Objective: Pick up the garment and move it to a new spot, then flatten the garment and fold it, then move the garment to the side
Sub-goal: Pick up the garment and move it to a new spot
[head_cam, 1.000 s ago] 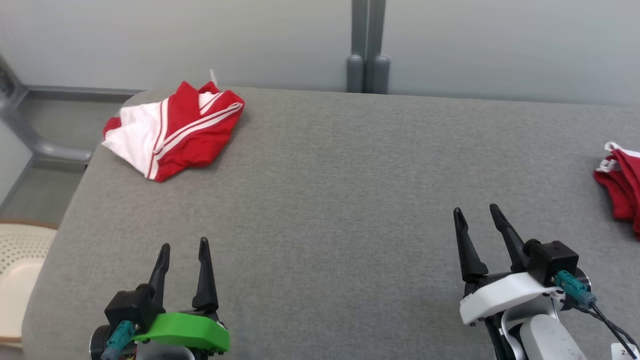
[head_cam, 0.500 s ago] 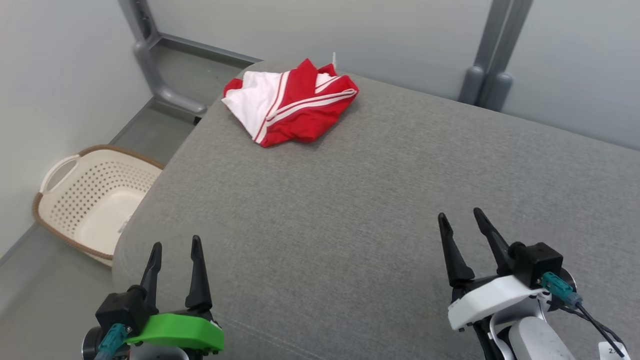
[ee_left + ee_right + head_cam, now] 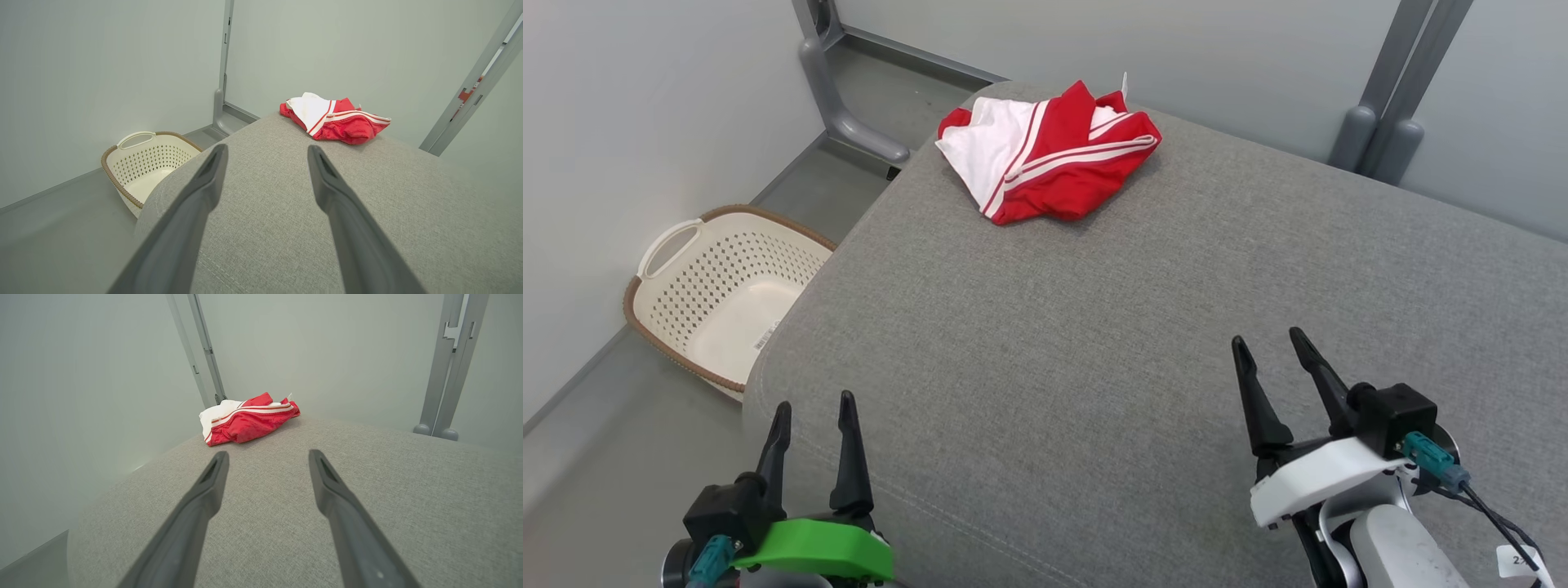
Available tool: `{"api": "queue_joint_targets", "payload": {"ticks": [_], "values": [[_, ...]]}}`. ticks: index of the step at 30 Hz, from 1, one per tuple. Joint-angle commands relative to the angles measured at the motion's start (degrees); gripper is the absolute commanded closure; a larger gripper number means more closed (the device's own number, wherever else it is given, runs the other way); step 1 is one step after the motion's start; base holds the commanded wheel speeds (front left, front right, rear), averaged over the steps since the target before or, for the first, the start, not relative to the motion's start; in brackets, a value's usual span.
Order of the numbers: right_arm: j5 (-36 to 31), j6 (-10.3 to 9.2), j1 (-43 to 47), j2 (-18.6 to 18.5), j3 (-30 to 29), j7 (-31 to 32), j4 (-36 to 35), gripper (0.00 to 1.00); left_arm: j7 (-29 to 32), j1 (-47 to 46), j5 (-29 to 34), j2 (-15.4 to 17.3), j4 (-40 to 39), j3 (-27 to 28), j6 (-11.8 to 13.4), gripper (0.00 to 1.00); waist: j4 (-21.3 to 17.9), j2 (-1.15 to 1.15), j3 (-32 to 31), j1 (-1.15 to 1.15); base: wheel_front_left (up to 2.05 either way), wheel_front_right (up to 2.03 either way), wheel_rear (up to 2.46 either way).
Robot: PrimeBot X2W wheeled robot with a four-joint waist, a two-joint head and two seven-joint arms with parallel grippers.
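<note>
- Head view: garment (image 3: 1049, 151), red w/ a white panel and white stripes, sits upper centre of frame on the far corner of the grey padded table (image 3: 1094, 343), close to its back and left edges.
- It's a loose bundle w/ layers overlapping and uneven edges. Reads to me as a heap, not a tidy fold. Nothing is touching it.
- Left wrist view has it upper centre-right, beyond the fingertips. Right wrist view has it upper centre-left. Both cams point roughly at it, w/ bare table between.
- Lower left of frame: left gripper (image 3: 815, 401), green casing. Fingers spread wide w/ nothing between them, abt over the table's near left edge and well apart from the garment.
- Lower right of frame: right gripper (image 3: 1267, 336), white casing. Same story: fingers wide apart, empty, bare grey fabric under them, also well apart from the garment.
- Progress, my read: no step visibly done. Pick-up not yet begun, since neither arm is near the cloth.
- Left to do: reach in and grab, carry to a new spot (plenty of bare table mid frame), flatten, fold, then shift it aside. So basically the whole job.
- Further out: cream perforated basket (image 3: 727, 302) on the floor, left of frame, just beside the table's left edge. Looks empty bar a small label.
- Grey upright posts (image 3: 1380, 122) upper right, against a pale wall.
</note>
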Motion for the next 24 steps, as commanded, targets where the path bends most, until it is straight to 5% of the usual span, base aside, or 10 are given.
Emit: {"api": "queue_joint_targets", "payload": {"ticks": [1, 10, 24], "values": [[-0.5, -0.08, 0.3, -0.2, -0.6, -0.2, -0.4, 0.0, -0.2, -0.6, 0.3, 0.1, 0.5, -0.2, -0.4, 0.0, 0.0, 0.0, 0.3, 0.0, 0.0, 0.0, 0.0], [-2.8, -0.08, -2.9, -0.2, -1.7, 1.0, -3.3, 0.0, 1.6, -13.5, 1.9, 5.2, 3.3, 0.5, -2.7, 0.0, -4.9, 0.0, 5.9, 0.0, 0.0, 0.0, 0.0], [-7.5, -0.07, -11.1, -0.2, -1.5, 3.8, -9.6, 0.0, 12.6, -42.5, 0.5, 15.9, 15.1, 0.4, -7.7, 0.0, -17.4, 0.0, 20.8, 0.0, 0.0, 0.0, 0.0]]}}
